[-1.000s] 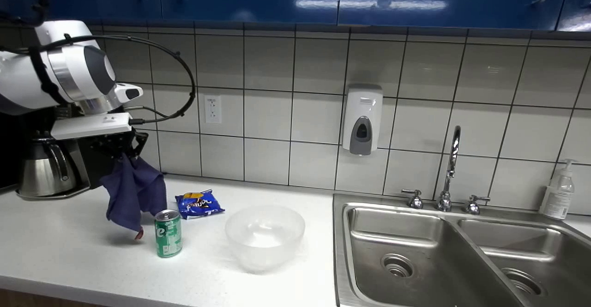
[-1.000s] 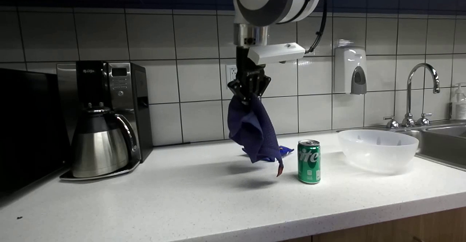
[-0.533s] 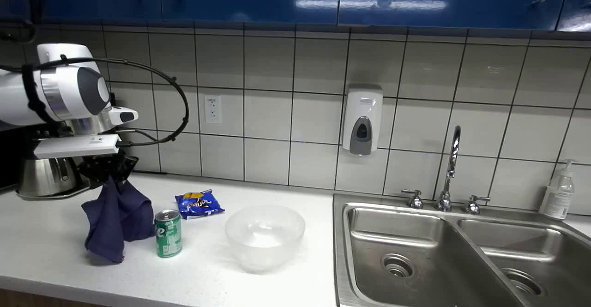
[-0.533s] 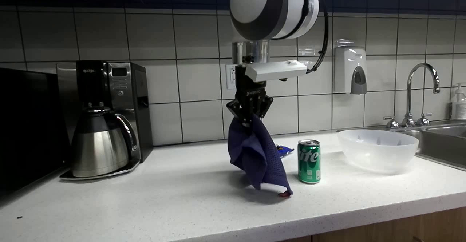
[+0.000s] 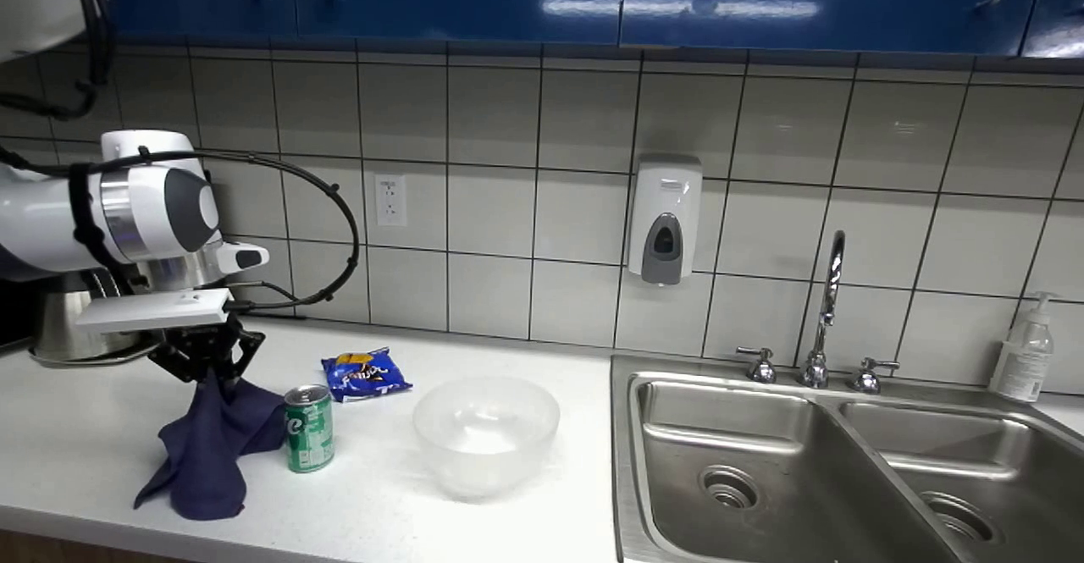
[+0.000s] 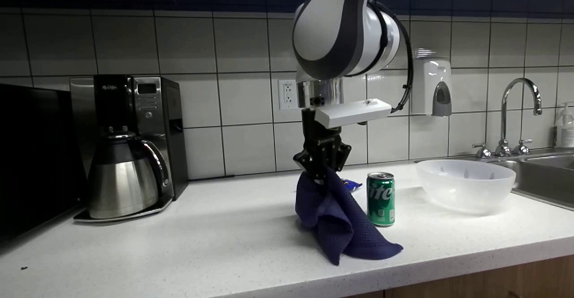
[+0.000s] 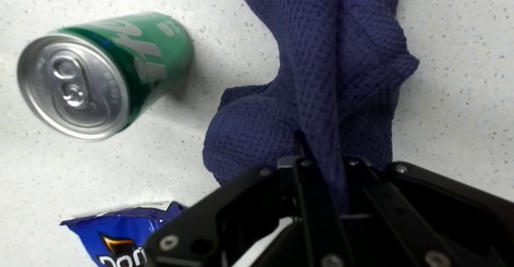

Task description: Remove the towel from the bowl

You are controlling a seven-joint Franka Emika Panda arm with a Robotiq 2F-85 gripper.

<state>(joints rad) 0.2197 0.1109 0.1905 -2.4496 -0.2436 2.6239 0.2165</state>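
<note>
The dark blue towel (image 5: 207, 461) hangs from my gripper (image 5: 216, 381), and its lower part rests on the white counter. In an exterior view the towel (image 6: 343, 233) spreads toward the counter's front edge. The gripper (image 6: 320, 179) points down, shut on the towel's upper part. In the wrist view a fold of the towel (image 7: 313, 58) runs between the fingers (image 7: 323, 154). The translucent bowl (image 5: 484, 466) stands upright on the counter, away from the towel, and no towel lies in it. The bowl (image 6: 466, 195) also shows in an exterior view.
A green can (image 7: 156, 54) stands close beside the towel, with a narrow strip of counter between. A blue chip bag (image 5: 364, 374) lies behind the can. A coffee maker (image 6: 157, 154) stands at the back. A steel sink (image 5: 622, 461) lies beyond the bowl.
My gripper has moved down with the towel in it. The towel hung above the counter and now its lower part lies on it, bunched and spread. The bowl and can have not moved.
</note>
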